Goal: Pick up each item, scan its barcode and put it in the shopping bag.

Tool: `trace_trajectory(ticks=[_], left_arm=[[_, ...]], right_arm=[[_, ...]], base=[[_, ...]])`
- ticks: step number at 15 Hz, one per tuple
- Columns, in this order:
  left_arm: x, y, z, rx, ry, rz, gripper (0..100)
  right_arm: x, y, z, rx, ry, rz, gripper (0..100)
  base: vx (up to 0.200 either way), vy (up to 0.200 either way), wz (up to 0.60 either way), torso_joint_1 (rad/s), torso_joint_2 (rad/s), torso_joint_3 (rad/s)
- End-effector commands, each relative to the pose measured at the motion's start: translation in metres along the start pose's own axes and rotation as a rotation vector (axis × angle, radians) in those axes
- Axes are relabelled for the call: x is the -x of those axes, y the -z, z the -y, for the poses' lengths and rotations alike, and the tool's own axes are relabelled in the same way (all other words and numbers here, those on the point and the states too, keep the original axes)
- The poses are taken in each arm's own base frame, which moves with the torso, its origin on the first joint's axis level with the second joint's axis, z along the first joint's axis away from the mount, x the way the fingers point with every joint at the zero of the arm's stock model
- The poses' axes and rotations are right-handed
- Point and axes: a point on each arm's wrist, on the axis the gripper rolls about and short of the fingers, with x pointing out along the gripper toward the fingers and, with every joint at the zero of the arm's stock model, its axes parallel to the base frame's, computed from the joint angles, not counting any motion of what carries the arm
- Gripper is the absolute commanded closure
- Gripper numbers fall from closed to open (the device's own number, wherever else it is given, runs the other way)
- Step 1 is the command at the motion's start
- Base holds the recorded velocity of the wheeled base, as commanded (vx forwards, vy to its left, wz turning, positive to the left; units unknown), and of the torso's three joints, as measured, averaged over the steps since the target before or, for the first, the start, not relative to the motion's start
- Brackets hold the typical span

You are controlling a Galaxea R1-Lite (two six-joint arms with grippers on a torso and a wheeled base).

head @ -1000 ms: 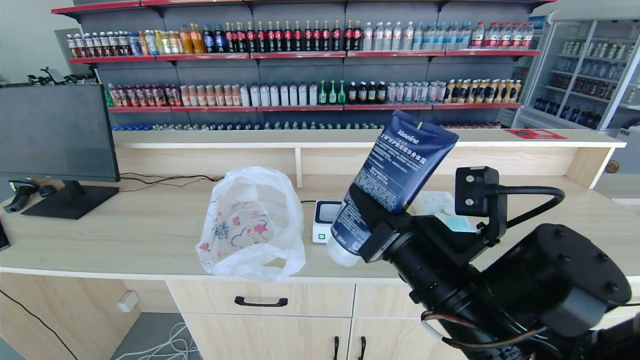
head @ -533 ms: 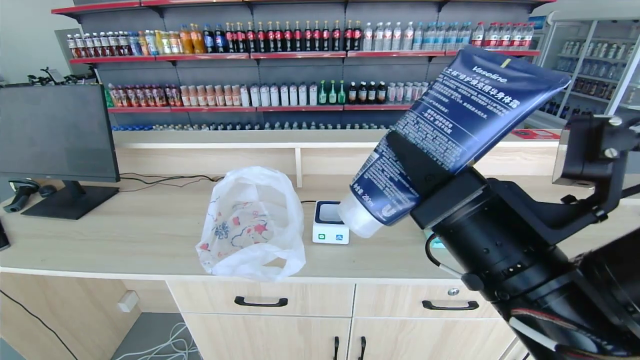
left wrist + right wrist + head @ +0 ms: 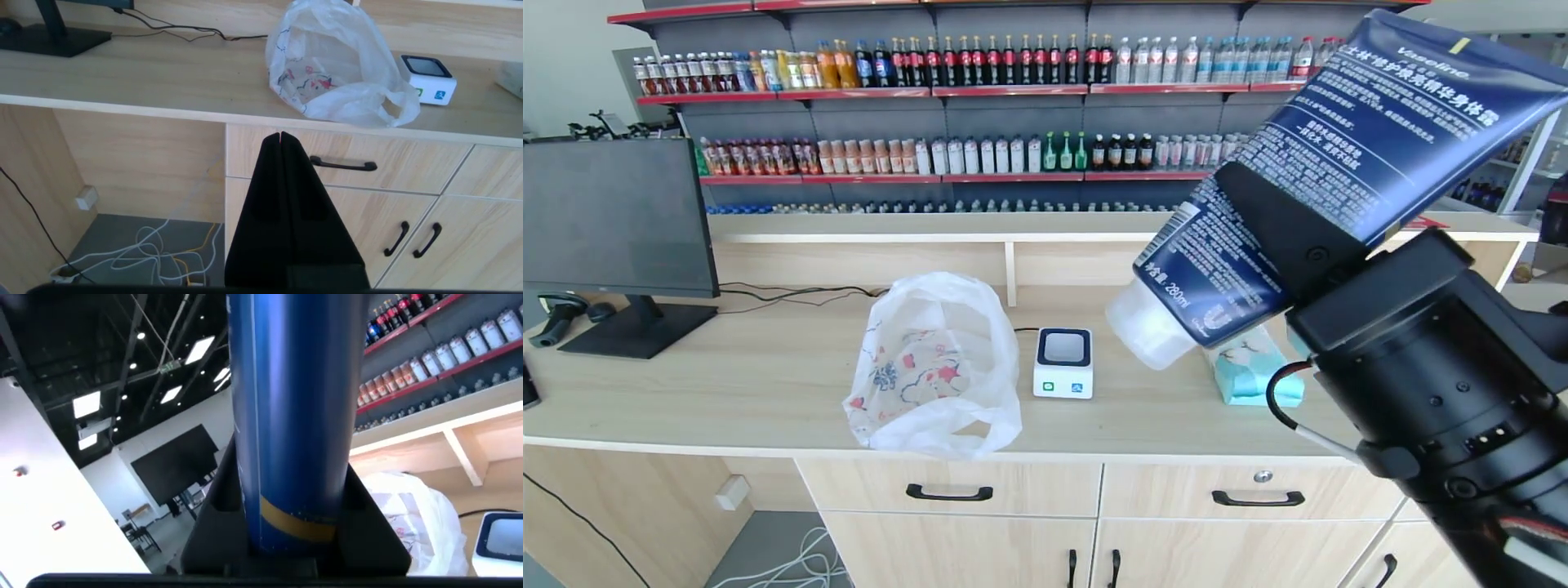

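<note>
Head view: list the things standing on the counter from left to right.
In order: monitor → shopping bag → small white scanner → teal packet. The blue tube held in the right gripper overlaps the packet, so it is left out.

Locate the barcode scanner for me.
In the head view, the barcode scanner stands on the counter just right of the shopping bag, a teal tissue pack farther right.

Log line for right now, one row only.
right gripper: jaws shut on blue tube, held high, cap down | left gripper: jaws shut, empty | scanner: on counter beside shopping bag | tissue pack: on counter, unbagged
</note>
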Motion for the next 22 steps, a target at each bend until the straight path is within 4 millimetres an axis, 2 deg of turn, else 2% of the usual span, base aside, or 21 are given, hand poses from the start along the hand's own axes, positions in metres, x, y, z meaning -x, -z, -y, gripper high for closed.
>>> trace_trajectory(ticks=[1,5,7,10,12,17,20,22], left_arm=[[0.0,0.0,0.0,0.0,0.001,0.0,100],[0.0,0.0,0.0,0.0,0.001,0.0,100],[0.0,0.0,0.0,0.0,0.001,0.0,100],[0.0,0.0,0.0,0.0,-0.001,0.0,100],[0.0,0.0,0.0,0.0,0.001,0.0,100],[0.0,0.0,0.0,0.0,0.001,0.0,100],[0.0,0.0,0.0,0.0,0.001,0.0,100],[0.0,0.0,0.0,0.0,0.001,0.0,100]], right_arm=[[0.017,-0.016,0.001,-0.008,-0.004,0.009,100],[0.044,-0.032,0.007,-0.007,-0.005,0.004,100],[0.052,-0.039,-0.003,-0.045,-0.049,0.009,100],[0.075,-0.03,-0.017,-0.121,-0.142,-0.102,100],[0.087,-0.022,-0.014,-0.157,-0.209,-0.196,100],[0.087,-0.016,-0.012,-0.257,-0.252,-0.258,100],[0.069,-0.028,0.007,-0.236,-0.247,-0.203,100],[0.07,-0.033,0.007,-0.247,-0.269,-0.196,100]], base=[[0.0,0.0,0.0,0.0,0.0,0.0],[0.0,0.0,0.0,0.0,0.0,0.0],[0.0,0.0,0.0,0.0,0.0,0.0],[0.0,0.0,0.0,0.0,0.0,0.0],[0.0,0.0,0.0,0.0,0.0,0.0],[0.0,0.0,0.0,0.0,0.0,0.0],[0.0,0.0,0.0,0.0,0.0,0.0],[0.0,0.0,0.0,0.0,0.0,0.0]])
